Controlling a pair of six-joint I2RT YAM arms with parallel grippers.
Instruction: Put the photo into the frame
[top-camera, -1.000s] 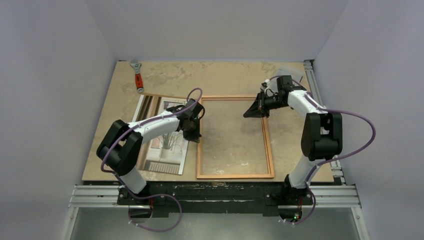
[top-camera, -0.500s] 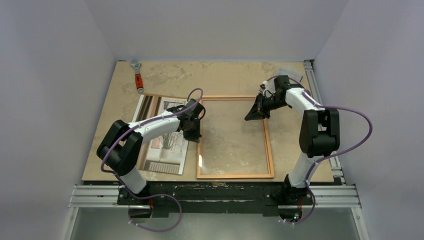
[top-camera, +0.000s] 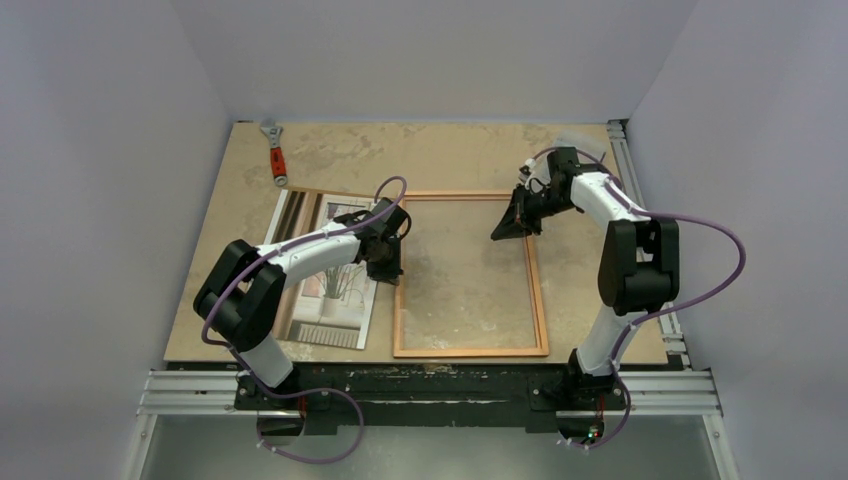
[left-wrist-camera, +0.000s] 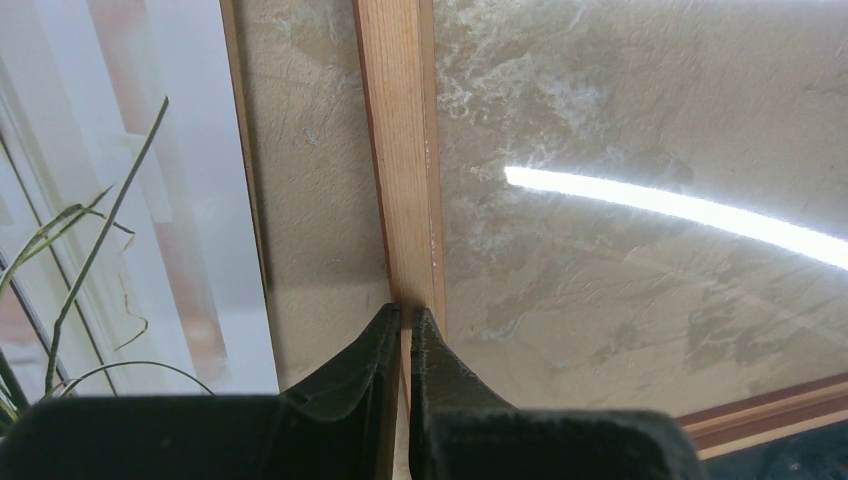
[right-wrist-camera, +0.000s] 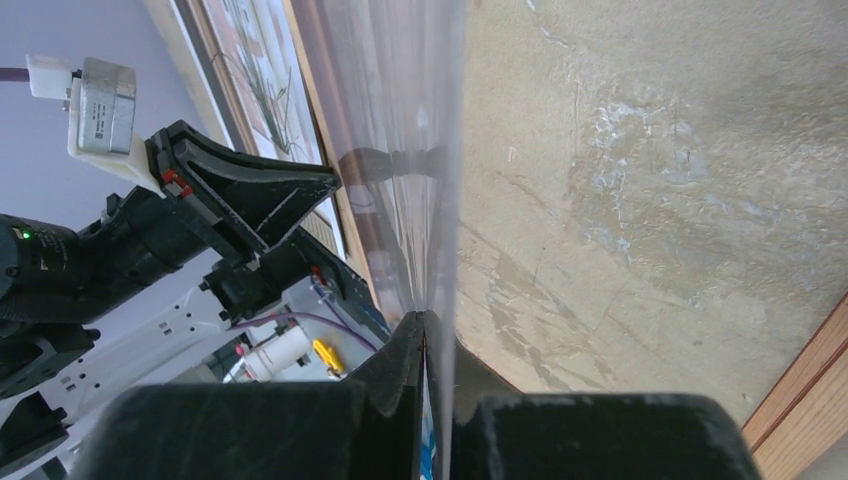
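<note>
The frame (top-camera: 538, 300), thin orange-brown wood, lies flat mid-table. The photo (top-camera: 330, 275), a grassy plant at a window, lies face up just left of it, and its edge shows in the left wrist view (left-wrist-camera: 110, 200). My left gripper (top-camera: 386, 266) is shut, its tips (left-wrist-camera: 405, 312) down on the frame's left rail (left-wrist-camera: 400, 150). My right gripper (top-camera: 503, 226) hovers over the frame's back right part. It is shut (right-wrist-camera: 432, 320) on the edge of a clear pane (right-wrist-camera: 405, 150), held tilted up off the table inside the frame.
A wrench with a red handle (top-camera: 275, 155) lies at the back left of the table. A metal rail (top-camera: 645, 215) runs along the table's right edge. Walls close in at the left, back and right.
The right wrist has drawn slightly back and turned, still holding the pane; a glare that showed near the frame's lower left is gone. The left arm has stayed put.
</note>
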